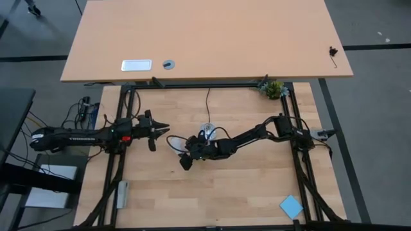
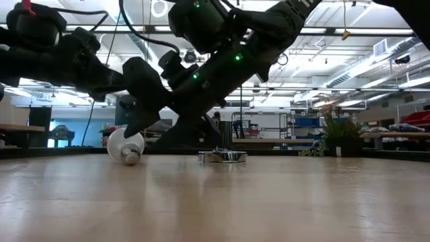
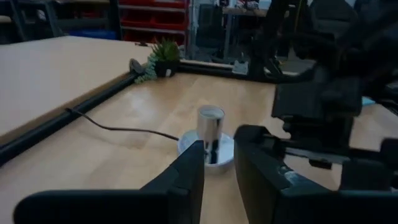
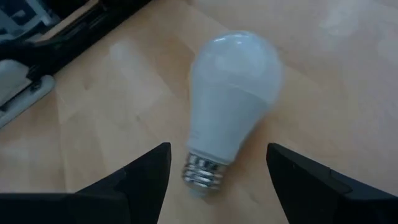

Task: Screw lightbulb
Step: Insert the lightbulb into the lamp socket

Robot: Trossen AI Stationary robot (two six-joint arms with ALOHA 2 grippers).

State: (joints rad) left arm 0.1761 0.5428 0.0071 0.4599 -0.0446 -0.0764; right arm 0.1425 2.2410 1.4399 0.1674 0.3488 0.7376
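Over on the left, the left gripper hangs at the table's left edge, pointing inward; in its own wrist view its two fingers sit close together with only a narrow gap, nothing between them. Moving toward the middle, the lightbulb lies on its side on the wooden table, white globe at one end, threaded metal end at the other. In the low view the lightbulb rests on the wood just beside the socket base, apart from it. The right gripper hovers right over the bulb with fingers spread wide, one dark finger on either side of the screw end, neither touching it. From above, the right gripper reaches in from the right side. The shiny socket base stands upright, its black cord trailing toward the table's far edge.
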